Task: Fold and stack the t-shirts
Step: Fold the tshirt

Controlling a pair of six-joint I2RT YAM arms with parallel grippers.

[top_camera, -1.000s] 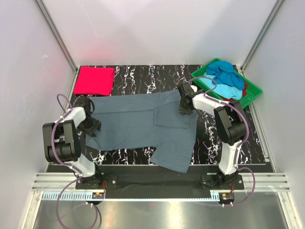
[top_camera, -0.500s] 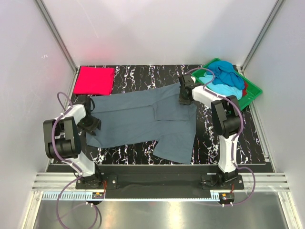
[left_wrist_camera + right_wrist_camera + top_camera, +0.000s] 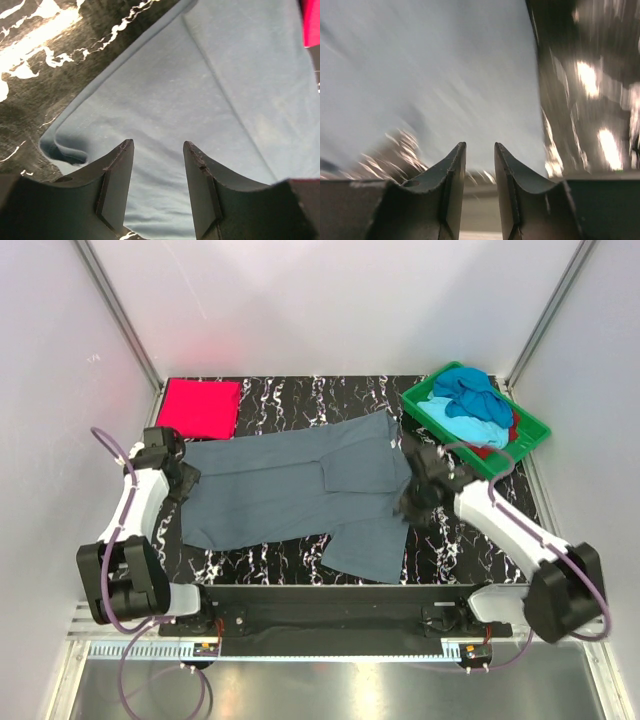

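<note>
- Top view: we see the grey-blue shirt (image 3: 290, 490) spread flat on the marble table (image 3: 300, 390), long axis left-right. The left gripper (image 3: 180, 478) is at its left end and the right gripper (image 3: 410, 500) at its right edge. The folded red-pink shirt (image 3: 200, 407) lies far left.
- Left wrist: jaws apart, empty, just over the shirt's hem.
- Right wrist: blurred. Jaws narrowly parted, nothing between them.

We find no readable text, label, brand or number; the white tick-marked strip (image 3: 320, 652) at six o'clock bears no legible figures.
</note>
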